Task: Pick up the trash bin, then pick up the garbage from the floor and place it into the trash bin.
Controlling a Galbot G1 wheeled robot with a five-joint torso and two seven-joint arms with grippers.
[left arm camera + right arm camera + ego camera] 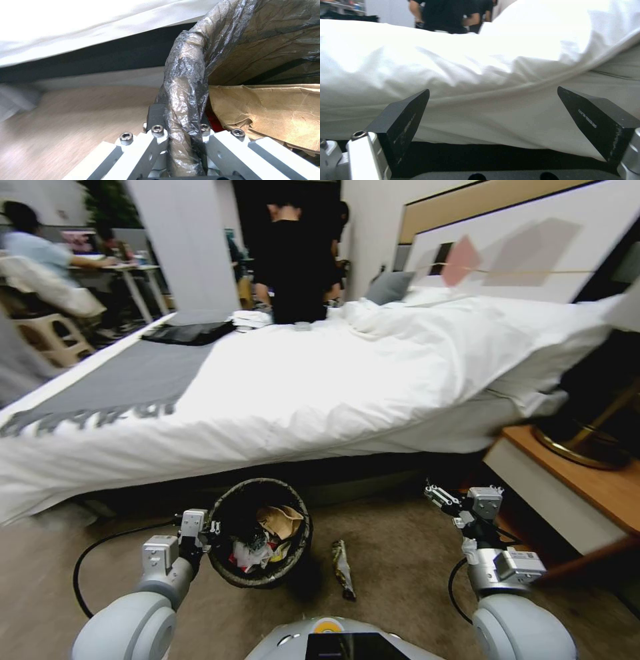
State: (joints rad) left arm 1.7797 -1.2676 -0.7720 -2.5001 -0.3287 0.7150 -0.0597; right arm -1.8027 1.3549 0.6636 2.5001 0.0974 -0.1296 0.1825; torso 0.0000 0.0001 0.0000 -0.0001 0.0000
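Carpet (400, 553): wrapper (343, 570) beside trash bin (230, 573).

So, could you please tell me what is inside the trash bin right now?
Inside the trash bin: a tan paper scrap, a white wad and red-and-white wrapper bits. Whatever lies beneath that pile is covered. The left gripper clamps its rim.

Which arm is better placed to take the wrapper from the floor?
Right. The right gripper is open and empty; the left gripper is shut on the bin rim. The wrapper lies between them.
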